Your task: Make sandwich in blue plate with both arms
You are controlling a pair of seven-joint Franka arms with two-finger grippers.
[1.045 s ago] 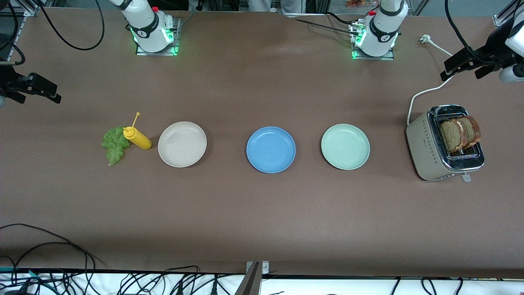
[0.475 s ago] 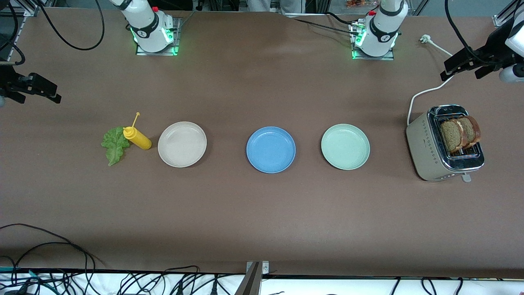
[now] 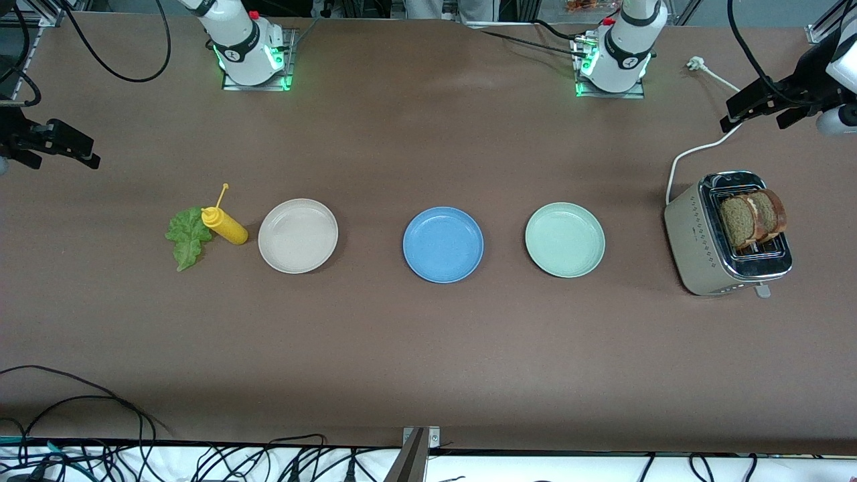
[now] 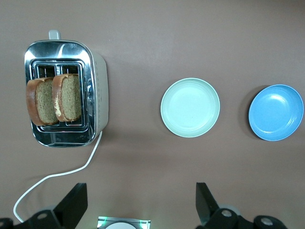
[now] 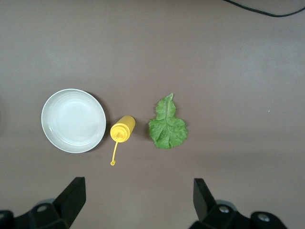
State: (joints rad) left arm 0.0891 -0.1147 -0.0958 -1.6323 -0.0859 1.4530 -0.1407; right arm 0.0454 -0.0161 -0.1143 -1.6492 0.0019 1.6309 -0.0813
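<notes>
Across the front view: three plates are sitting in a row on the desk, with the blue plate lying bare between the beige plate and the mint plate.
Bread, front view: both slices are standing in the toaster at the left arm's end.
Lettuce, front view: the leaf is lying beside the yellow bottle at the right arm's end.
Left wrist view: the left gripper is hanging over bare desk near the toaster, fingers spread wide and holding nothing.
Right wrist view: the right gripper is hanging high, with lettuce and bottle in sight below, fingers spread wide and holding nothing.
Progress: nothing is lying on the blue plate yet; by my judgement both slices and the leaf are all waiting to be fetched and stacked.
</notes>
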